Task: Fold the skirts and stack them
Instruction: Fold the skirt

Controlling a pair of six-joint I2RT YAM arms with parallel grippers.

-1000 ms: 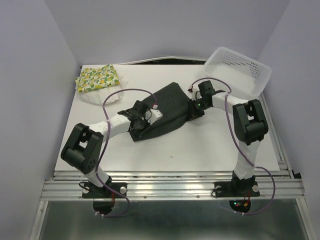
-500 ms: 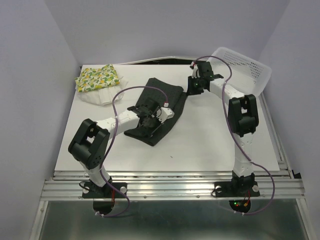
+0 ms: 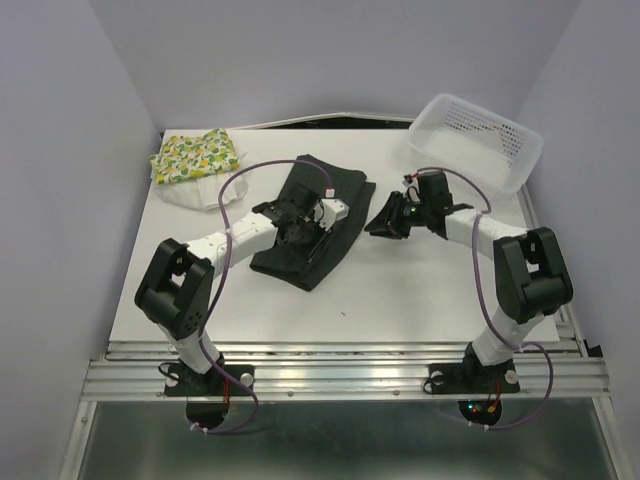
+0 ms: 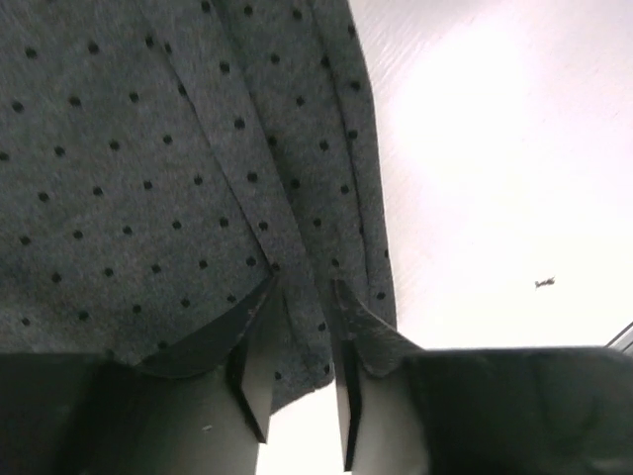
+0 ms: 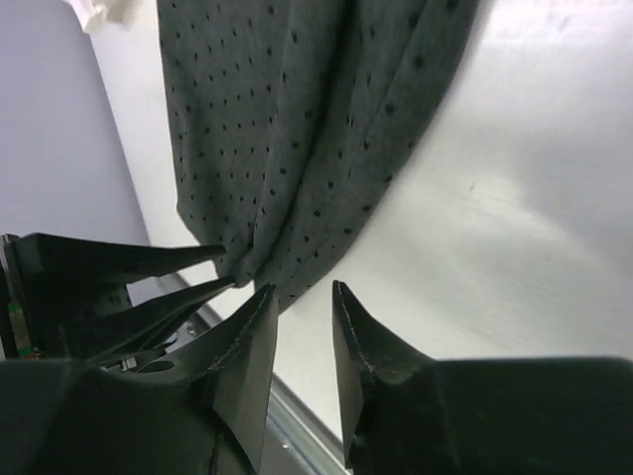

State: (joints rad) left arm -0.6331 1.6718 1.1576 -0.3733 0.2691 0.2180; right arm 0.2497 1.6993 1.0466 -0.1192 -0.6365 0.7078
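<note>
Black dotted cloth skirt (image 3: pixel 310 222) lies folded at the frame's centre, the left gripper (image 3: pixel 312 218) over it with fingers slightly parted, gripping nothing. Right gripper (image 3: pixel 380 224), parted and empty, sits just right of it; lemon-print skirt (image 3: pixel 194 156) rests upper left.

Right gripper (image 3: pixel 383 224) now off the black skirt (image 3: pixel 305 222), pulled back from the far edge, skirt folded narrower, left gripper (image 3: pixel 305 232) hovering above it

Bare table (image 3: pixel 420 290) near and right of black skirt (image 3: pixel 310 225), basket (image 3: pixel 478 140) blocking far-right corner, lemon skirt (image 3: pixel 195 157) far-left.
</note>
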